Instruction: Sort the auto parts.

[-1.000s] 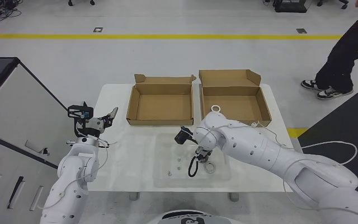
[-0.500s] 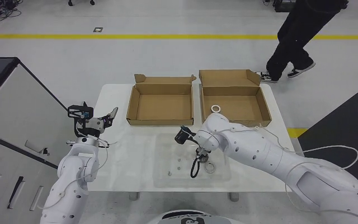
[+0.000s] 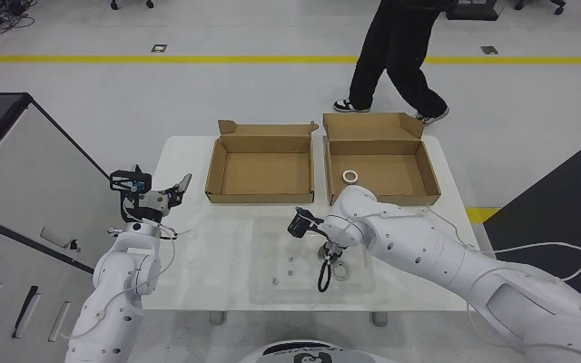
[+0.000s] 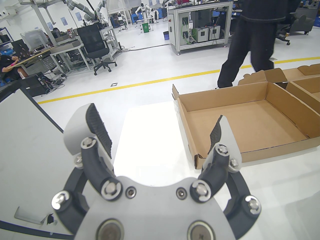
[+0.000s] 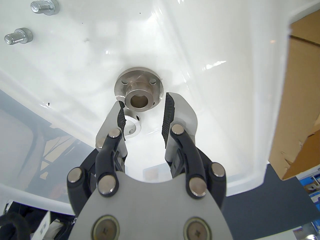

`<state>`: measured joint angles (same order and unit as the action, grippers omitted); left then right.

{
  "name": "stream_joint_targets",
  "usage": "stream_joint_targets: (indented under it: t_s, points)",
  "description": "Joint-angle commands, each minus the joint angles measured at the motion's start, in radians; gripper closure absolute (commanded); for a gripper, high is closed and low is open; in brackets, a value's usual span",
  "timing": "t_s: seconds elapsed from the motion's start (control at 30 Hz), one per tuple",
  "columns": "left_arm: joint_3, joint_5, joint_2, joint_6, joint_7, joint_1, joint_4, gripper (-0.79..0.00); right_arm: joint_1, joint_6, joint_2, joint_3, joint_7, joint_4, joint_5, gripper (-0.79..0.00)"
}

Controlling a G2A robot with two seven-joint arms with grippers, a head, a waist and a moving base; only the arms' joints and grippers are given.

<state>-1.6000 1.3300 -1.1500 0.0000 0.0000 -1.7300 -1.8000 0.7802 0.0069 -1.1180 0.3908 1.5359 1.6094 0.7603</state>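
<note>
- Right gripper – fingers apart, tips down in the tray and set on either side of the flanged hub. They are close to its neck, but a gap shows on both sides, so nothing is clamped.
- The flanged hub sits on its broad base on the tray floor with its bore facing up. A small silver collar lies just beside it, partly behind one finger.
- Two bolts lie on their sides, near each other and well apart from the hub.
- From the top view, the tray is at lower centre of the frame on the white table, with the right arm bent over its right half.
- Two open cardboard boxes stand side by side just behind the tray: the left box and the right box. A white ring lies in the right box near its left wall.
- Left gripper – fingers wide apart, holding nothing. It is held above the table's left edge at the left of the top view, well apart from the tray, with a corner of the left box ahead of it.
</note>
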Motion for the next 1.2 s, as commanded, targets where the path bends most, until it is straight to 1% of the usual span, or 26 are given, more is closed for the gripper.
stream_joint_targets:
  t_s: [0.0,0.6,0.7,0.8,0.87,1.17]
  points:
    - [0.0,0.0,0.0,0.0,0.0,0.0,0.0,-0.785,0.001,-0.003,-0.002,-0.001,0.0,-0.001,0.0,-0.342]
    - [0.0,0.0,0.0,0.0,0.0,0.0,0.0,-0.785,0.006,-0.024,-0.037,-0.015,-0.002,-0.038,-0.002,-0.342]
    - [0.0,0.0,0.0,0.0,0.0,0.0,0.0,-0.785,0.005,-0.023,-0.042,-0.016,0.0,-0.033,0.004,-0.323]
    - [0.0,0.0,0.0,0.0,0.0,0.0,0.0,-0.785,0.007,-0.022,-0.046,-0.018,0.0,-0.029,0.011,-0.256]
    - [0.0,0.0,0.0,0.0,0.0,0.0,0.0,-0.785,0.007,-0.023,-0.049,-0.02,0.0,-0.028,0.014,-0.237]
    - [0.0,0.0,0.0,0.0,0.0,0.0,0.0,-0.785,0.006,-0.032,-0.058,-0.031,0.0,-0.028,0.01,-0.249]
